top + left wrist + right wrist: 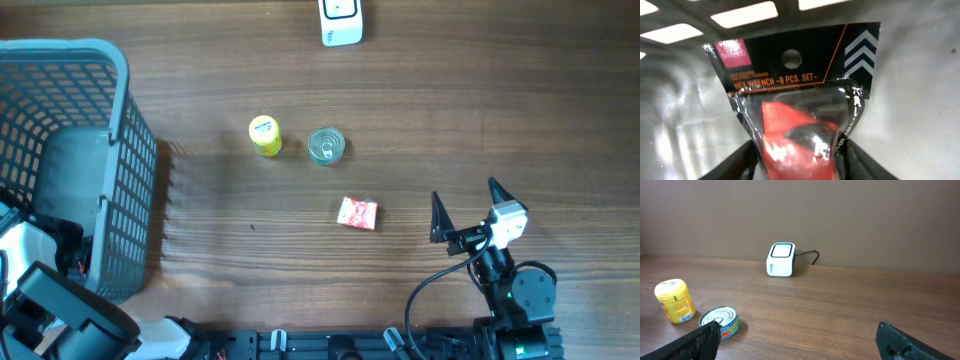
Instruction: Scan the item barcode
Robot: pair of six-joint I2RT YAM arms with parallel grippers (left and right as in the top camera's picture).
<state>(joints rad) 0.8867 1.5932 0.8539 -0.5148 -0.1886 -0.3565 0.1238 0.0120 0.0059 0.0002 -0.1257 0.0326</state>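
Brown wood-grain table, plain brown wall behind it. One grey basket stands at the left; inside it the left jaws pinch one wrench pack by its sides. Then one yellow tub, one tin can, one white scanner at the far edge, and one red packet. The right jaws gape wide, holding nothing.

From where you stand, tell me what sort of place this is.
Probably a mock shop checkout on a wooden table: a white barcode scanner, a grey plastic basket, and groceries such as a tin can and a yellow canister.
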